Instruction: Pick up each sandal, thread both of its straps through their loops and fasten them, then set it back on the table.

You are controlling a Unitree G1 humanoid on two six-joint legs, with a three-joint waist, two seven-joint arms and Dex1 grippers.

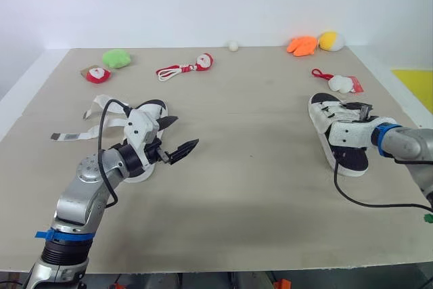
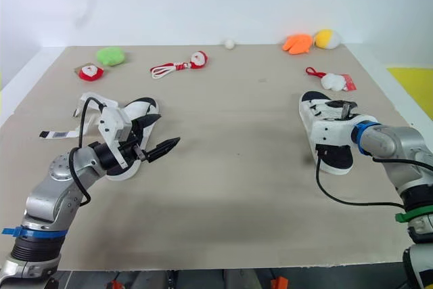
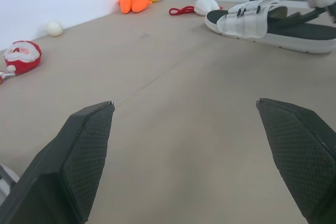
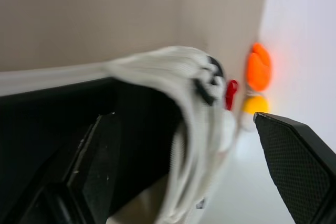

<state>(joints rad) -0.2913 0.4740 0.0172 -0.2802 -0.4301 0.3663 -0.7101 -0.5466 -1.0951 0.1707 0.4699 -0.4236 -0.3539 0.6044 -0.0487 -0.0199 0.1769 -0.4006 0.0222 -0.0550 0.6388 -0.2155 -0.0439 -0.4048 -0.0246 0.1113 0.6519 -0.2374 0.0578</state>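
The right sandal (image 1: 352, 157) is lying flat on the surface (image 1: 257, 201), both straps looking fastened. The right pincer (image 1: 362, 109) is hovering over it, released and spread wide. The left sandal (image 1: 150, 109) is lying with its straps trailing loose, just behind the left pincer (image 1: 177, 135), which is gaping empty. That sandal is probably calling for pickup next.

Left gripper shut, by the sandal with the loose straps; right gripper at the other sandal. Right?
Not quite: the left gripper is open. The left wrist view shows its fingers spread wide apart. The rest holds: it is by the sandal with the loose straps, and the right gripper is at the other sandal.
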